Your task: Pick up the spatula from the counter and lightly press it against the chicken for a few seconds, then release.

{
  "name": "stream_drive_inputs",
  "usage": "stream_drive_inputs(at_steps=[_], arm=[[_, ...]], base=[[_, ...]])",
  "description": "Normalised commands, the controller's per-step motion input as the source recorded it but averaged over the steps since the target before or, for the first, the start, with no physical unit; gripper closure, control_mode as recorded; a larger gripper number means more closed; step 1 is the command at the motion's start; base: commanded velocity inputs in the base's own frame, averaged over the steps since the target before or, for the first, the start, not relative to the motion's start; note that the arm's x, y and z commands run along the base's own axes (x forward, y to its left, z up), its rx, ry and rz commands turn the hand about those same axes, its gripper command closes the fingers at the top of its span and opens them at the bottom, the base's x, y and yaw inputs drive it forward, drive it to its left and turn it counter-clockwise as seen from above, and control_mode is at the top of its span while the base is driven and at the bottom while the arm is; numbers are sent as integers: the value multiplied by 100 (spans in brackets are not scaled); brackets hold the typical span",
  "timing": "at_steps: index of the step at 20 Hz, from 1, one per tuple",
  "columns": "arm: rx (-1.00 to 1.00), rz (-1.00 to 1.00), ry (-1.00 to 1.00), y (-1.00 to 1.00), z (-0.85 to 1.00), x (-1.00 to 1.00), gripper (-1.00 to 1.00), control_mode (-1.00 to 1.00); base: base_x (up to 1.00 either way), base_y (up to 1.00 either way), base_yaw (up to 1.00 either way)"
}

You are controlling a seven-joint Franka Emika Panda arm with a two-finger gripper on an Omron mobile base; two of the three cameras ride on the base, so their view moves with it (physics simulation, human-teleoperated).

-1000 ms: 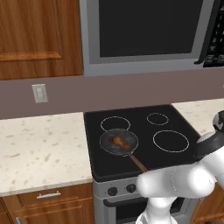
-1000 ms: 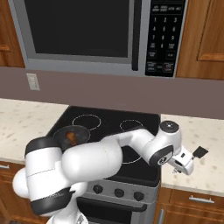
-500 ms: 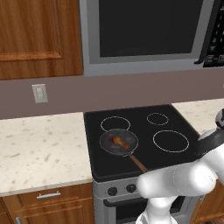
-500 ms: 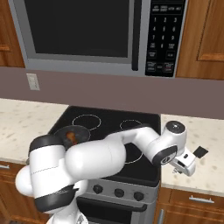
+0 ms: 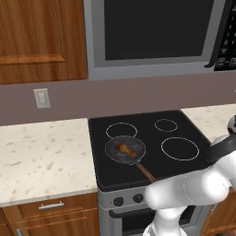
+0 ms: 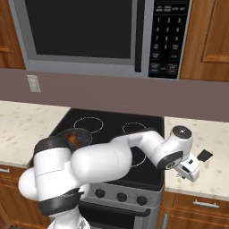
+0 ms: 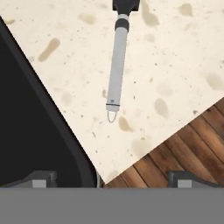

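The spatula (image 7: 117,65) lies flat on the speckled counter (image 7: 175,52), its grey handle ending in a small wire loop and its black head (image 7: 127,4) at the top edge of the hand view. My gripper (image 7: 114,179) hovers above the handle end, open, with nothing between its fingertips (image 7: 41,177). From the right base view the gripper (image 6: 185,172) hangs over the counter right of the stove, beside the spatula's black head (image 6: 205,155). The chicken (image 5: 125,148) rests in a dark pan (image 5: 124,150) on the front left burner; the same pan (image 6: 74,136) sits behind my arm.
The black stove top (image 5: 179,138) has a raised edge (image 7: 57,113) just left of the spatula. The counter's front edge (image 7: 144,162) drops to wooden cabinets. The pan's wooden handle (image 5: 145,170) points toward the front. A microwave (image 6: 89,36) hangs overhead.
My wrist has shifted a little to the right, over the counter beside the stove. The spatula and the pan have not moved.
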Motion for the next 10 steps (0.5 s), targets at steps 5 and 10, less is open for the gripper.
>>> stream_drive_inputs(at_steps=[5, 10], arm=[[1, 0, 0, 0, -10, 16, -100, -100], [0, 0, 0, 0, -11, 21, -100, -100]], base=[[0, 0, 0], [0, 0, 0]])
